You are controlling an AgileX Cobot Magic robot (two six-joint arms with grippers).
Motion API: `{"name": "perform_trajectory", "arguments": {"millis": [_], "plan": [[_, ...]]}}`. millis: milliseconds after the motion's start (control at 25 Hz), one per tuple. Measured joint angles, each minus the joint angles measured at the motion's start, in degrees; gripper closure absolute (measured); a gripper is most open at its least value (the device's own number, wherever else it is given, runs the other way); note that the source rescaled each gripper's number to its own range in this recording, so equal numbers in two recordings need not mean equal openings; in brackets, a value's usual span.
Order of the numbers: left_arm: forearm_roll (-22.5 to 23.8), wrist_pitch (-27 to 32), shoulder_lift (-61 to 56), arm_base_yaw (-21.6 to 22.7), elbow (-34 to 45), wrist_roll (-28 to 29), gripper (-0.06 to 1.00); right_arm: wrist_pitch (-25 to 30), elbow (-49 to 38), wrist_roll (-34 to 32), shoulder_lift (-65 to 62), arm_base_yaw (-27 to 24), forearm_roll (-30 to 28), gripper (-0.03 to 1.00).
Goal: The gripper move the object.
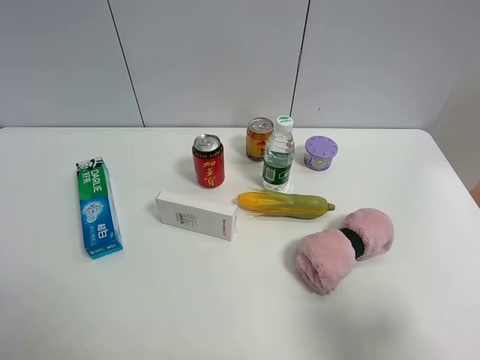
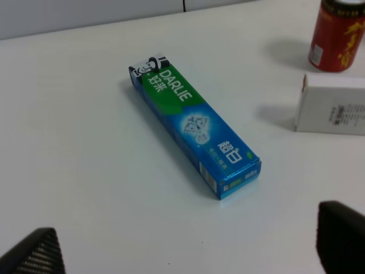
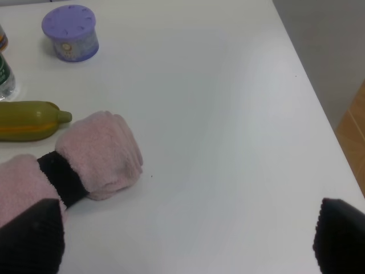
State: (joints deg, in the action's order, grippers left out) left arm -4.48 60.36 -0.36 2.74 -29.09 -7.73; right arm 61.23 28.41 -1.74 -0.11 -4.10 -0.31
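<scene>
Bottle first: one small clear plastic water bottle (image 1: 278, 154) with a white cap and dark green label stands upright toward the back middle of the white table (image 1: 225, 315). Two drink cans flank it: a gold-orange can (image 1: 259, 139) just behind and a red can (image 1: 208, 160) to its left. One squat lilac round container (image 1: 321, 152) sits to its right. In front lie one glossy toy corn cob (image 1: 285, 203), one white cardboard box (image 1: 196, 214), one fluffy pink rolled towel (image 1: 343, 249) cinched by a black band, and one blue-green Darlie toothpaste box (image 1: 98, 206). Pale panelled walls rise behind. Left gripper (image 2: 191, 251) and right gripper (image 3: 188, 242) both hover with fingertips wide apart, holding nothing.
</scene>
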Motion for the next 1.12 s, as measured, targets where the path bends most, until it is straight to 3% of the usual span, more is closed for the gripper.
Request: {"name": "perform_trajectory", "arguments": {"millis": [1120], "plan": [[-0.01,0.0,0.0,0.0,0.0,2.65,0.18,0.0,0.0,0.0,0.0,0.0,0.0,-0.03]]}}
